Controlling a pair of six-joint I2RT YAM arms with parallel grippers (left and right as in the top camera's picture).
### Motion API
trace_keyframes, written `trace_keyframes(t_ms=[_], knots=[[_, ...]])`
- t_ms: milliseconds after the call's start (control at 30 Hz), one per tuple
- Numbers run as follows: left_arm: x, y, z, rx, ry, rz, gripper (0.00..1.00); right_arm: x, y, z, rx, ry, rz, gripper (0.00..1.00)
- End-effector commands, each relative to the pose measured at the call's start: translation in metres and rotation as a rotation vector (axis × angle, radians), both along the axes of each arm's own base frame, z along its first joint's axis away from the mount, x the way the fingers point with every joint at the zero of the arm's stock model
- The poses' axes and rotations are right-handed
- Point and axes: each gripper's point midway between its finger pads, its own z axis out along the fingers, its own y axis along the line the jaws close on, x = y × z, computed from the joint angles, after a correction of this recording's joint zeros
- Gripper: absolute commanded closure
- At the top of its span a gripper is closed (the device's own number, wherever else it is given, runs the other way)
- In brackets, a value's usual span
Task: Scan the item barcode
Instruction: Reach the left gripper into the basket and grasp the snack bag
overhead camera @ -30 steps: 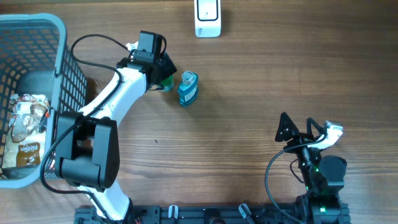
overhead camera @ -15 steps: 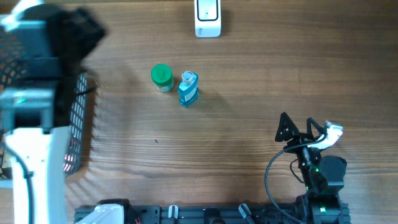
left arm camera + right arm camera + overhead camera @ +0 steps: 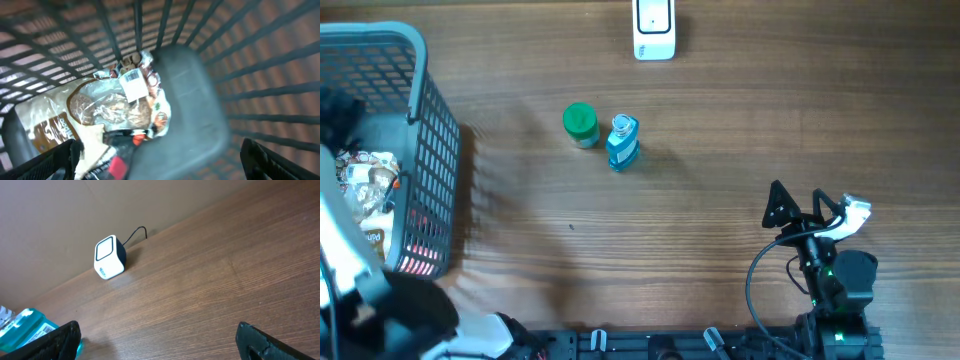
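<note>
- Along the left edge of the desk (image 3: 720, 150) stands a grey wire basket (image 3: 438, 140). It holds the goods waiting to be scanned.
- Above the basket hangs the left claw (image 3: 160, 150), released, its fingers spread wide with nothing between them. In the overhead view the arm is only a blur at the near-left corner.
- Under that claw lies a clear bag (image 3: 107, 107) of brown baked goods with a white barcode label (image 3: 132, 85) facing up. Beside the bag is the basket's bare grey floor. The bag looks like the likely item to scan, and it has not yet been grasped.
- Left of the desk's middle, towards the far edge, stands a green-capped jar (image 3: 580, 125). Just beside it on the right lies a blue bottle (image 3: 622, 142). Both are free of any claw, and whether they have been scanned cannot be told.
- At the middle of the far edge sits the white scanner (image 3: 654, 30), with nothing held before its window.
- Near the near-right corner the right claw (image 3: 817, 208) idles, released and empty, facing the scanner across bare wood.
- Judged overall, the pick, the carry to the scanner and the showing of the label all remain to be done for the item in the basket.
</note>
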Motion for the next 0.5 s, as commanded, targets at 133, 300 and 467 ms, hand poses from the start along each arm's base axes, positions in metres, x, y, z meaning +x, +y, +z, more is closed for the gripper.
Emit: trace_keyframes(t_ms=[133,300,467], knots=[[0.007,0.014,-0.11,-0.063,0.339,-0.144,0.0,0.0,0.0,0.0,0.002,-0.003,-0.005,0.0],[-0.007,0.026,-0.141,-0.041,0.491,-0.139,0.0,0.0,-0.002,0.0,-0.001,-0.003,-0.014,0.0],[-0.006,0.026,-0.149,-0.046,0.509,-0.162,0.0,0.0,-0.002,0.0,0.0,-0.003,-0.014,0.0]])
